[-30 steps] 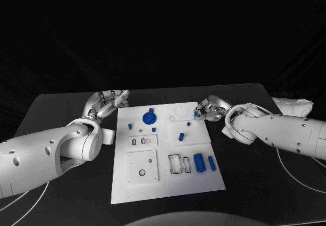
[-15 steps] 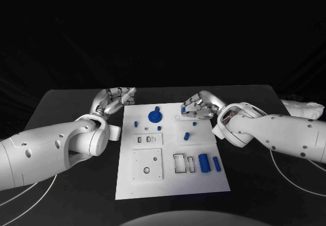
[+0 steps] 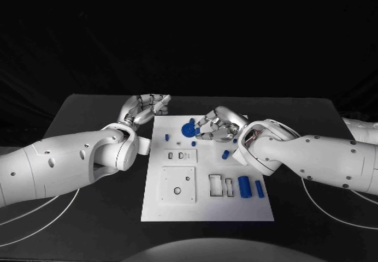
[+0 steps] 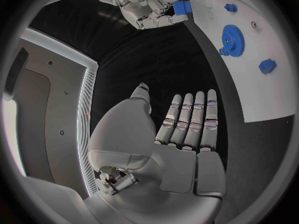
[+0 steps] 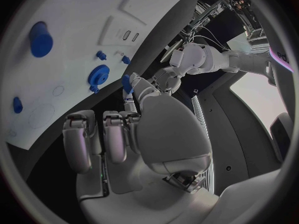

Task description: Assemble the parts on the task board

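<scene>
The white task board lies in the middle of the black table. At its far end a blue gear stands on it. My right hand hovers just right of the gear and pinches a small blue block in its fingertips; the right wrist view shows that block near the gear. My left hand is open beside the board's far left corner, fingers stretched flat over the bare table.
Small blue pegs stand on the board's middle. Two blue cylinders lie at its near right, beside rectangular slots. A square plate sits at the near left.
The camera has shifted. My right hand has carried the blue block from the board's far right corner leftward to beside the gear. The left hand stays at the far left corner.
</scene>
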Controlling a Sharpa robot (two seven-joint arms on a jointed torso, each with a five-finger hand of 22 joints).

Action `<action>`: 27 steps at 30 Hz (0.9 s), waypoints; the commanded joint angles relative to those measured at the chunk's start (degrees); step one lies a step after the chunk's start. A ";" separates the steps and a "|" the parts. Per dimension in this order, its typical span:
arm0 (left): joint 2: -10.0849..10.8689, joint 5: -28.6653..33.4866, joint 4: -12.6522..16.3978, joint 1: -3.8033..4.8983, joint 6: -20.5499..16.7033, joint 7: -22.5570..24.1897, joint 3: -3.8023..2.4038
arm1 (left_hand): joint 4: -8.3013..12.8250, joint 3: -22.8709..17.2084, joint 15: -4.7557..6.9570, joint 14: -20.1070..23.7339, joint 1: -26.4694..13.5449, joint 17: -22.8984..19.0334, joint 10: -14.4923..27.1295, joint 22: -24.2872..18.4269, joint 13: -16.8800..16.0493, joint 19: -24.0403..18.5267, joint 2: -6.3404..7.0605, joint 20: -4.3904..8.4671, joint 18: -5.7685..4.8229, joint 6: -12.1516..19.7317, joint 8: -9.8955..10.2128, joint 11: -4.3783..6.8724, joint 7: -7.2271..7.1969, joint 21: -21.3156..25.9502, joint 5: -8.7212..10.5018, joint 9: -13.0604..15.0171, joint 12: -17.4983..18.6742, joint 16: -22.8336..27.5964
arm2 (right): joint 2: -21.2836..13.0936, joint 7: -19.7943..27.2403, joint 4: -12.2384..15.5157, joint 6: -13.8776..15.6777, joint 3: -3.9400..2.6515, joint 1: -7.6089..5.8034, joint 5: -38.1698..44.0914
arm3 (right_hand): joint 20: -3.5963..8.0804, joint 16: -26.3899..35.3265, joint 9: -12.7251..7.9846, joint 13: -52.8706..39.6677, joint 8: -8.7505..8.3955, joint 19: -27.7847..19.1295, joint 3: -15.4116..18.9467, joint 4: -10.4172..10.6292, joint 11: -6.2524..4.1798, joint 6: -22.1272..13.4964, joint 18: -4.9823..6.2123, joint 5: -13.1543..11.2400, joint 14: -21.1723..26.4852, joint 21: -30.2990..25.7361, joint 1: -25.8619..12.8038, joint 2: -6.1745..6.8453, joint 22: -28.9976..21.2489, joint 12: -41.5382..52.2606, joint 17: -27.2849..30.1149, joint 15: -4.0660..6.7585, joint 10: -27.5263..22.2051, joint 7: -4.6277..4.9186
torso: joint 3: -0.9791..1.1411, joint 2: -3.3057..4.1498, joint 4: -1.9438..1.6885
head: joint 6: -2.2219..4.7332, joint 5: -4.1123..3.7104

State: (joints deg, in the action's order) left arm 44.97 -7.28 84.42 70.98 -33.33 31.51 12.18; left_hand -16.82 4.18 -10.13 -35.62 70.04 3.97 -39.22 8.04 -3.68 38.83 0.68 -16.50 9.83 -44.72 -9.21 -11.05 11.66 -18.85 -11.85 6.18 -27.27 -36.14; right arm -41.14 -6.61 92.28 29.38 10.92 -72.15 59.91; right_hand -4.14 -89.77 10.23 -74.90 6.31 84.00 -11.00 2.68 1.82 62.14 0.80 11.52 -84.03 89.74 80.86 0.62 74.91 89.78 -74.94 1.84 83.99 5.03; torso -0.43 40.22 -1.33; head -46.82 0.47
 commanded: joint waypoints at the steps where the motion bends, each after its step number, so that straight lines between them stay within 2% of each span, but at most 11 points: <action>1: -0.11 0.00 0.14 0.04 0.42 0.72 -0.04 | 0.09 0.32 -0.02 0.27 0.17 0.04 -0.28 -0.06 0.03 -0.42 -0.45 0.02 0.37 0.35 -0.04 -0.15 1.84 0.22 -0.36 0.08 0.14 0.33 | 1.24 -4.56 0.08 -1.61 -0.01 0.31 5.27 | -0.48 -0.23 -0.06 -15.10 -0.37 6.00 0.40 -0.03 0.33 1.75 -0.80 0.55 -5.97 0.26 -0.05 0.68 15.09 0.22 -15.06 -0.39 6.01 0.62 | 0.03 -0.03 0.00 | -0.54 0.69; 5: -0.08 0.00 0.23 0.05 0.40 0.73 -0.04 | 0.09 0.32 -0.02 0.27 0.17 0.04 -0.28 -0.06 0.03 -0.42 -0.45 0.02 0.37 0.35 -0.04 -0.15 1.84 0.22 -0.36 0.08 0.14 0.33 | 2.81 -6.86 0.07 -1.72 -0.02 0.89 8.42 | -0.58 -0.23 -0.13 -15.10 -0.50 6.00 0.45 -0.07 0.40 1.73 -0.80 0.80 -5.97 0.26 -0.10 0.75 15.09 0.22 -15.06 -0.48 6.01 0.70 | -0.01 -0.04 -0.12 | -0.75 0.56; 7: -0.06 0.00 0.27 0.05 0.33 0.69 -0.05 | 0.09 0.32 -0.02 0.27 0.17 0.04 -0.28 -0.06 0.03 -0.42 -0.45 0.02 0.37 0.35 -0.04 -0.15 1.84 0.22 -0.36 0.08 0.14 0.33 | 3.46 -8.01 0.05 -1.75 -0.02 1.28 9.62 | -0.70 -0.23 -0.22 -15.10 -0.68 6.00 0.53 -0.06 0.46 1.64 -0.80 1.01 -5.97 0.26 -0.24 0.86 15.09 0.22 -15.06 -0.63 6.01 0.82 | 0.00 -0.04 -0.05 | -0.51 0.62; 12: 0.02 0.00 0.32 0.05 0.25 0.66 -0.05 | 0.11 0.31 -0.02 0.26 0.29 0.05 -0.30 -0.08 0.03 -0.44 -0.57 0.02 0.36 0.35 -0.06 -0.15 1.83 0.24 -0.40 0.09 0.18 0.34 | 4.57 -10.19 -0.10 -1.52 -0.02 2.17 11.62 | -0.82 -0.23 -0.27 -15.10 -0.76 6.00 0.57 -0.06 0.51 1.69 -0.80 1.16 -5.97 0.26 -0.34 0.88 15.09 0.22 -15.06 -0.80 6.01 0.92 | -0.05 -0.12 0.07 | -0.68 0.59; 21: 0.23 0.00 0.52 0.06 0.27 0.71 -0.05 | 0.11 0.31 -0.02 0.26 0.29 0.05 -0.30 -0.08 0.03 -0.44 -0.57 0.02 0.36 0.35 -0.06 -0.15 1.83 0.24 -0.40 0.09 0.18 0.34 | 5.87 -12.96 -0.58 -0.37 -0.03 4.16 13.07 | -1.16 -0.23 -0.32 -15.10 -0.79 6.00 0.47 -0.25 0.72 2.20 -0.80 1.77 -5.97 0.26 -0.32 0.80 15.09 0.22 -15.06 -1.17 6.01 1.12 | -0.03 0.08 0.13 | -1.05 0.57; 27: 0.27 0.00 0.54 0.07 0.31 0.71 -0.06 | 0.11 0.31 -0.02 0.26 0.29 0.05 -0.30 -0.08 0.03 -0.44 -0.57 0.02 0.36 0.35 -0.06 -0.15 1.83 0.24 -0.40 0.09 0.18 0.34 | 6.10 -13.46 -0.73 -0.07 -0.03 5.12 12.91 | -1.28 -0.23 -0.34 -15.10 -0.82 6.00 0.49 -0.29 0.78 2.34 -0.80 1.96 -5.97 0.26 -0.40 0.85 15.09 0.22 -15.06 -1.30 6.01 1.19 | 0.06 0.07 0.04 | -1.07 0.49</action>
State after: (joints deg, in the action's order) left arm 45.27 -7.28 84.80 70.99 -33.37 31.50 12.17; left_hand -16.82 4.18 -10.13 -35.62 70.26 3.96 -39.22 8.05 -3.68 38.83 0.46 -16.50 9.83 -44.73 -9.21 -11.05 11.65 -18.85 -11.85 6.18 -27.27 -36.14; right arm -35.14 -18.36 91.57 28.92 10.91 -67.16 71.45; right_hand -4.95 -89.77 9.84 -74.94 5.09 84.00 -10.81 2.51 2.22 63.29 0.81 13.09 -84.03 89.74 80.63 1.35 74.93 89.78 -74.93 1.01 83.99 6.19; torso -0.44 40.26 -1.24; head -47.82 0.97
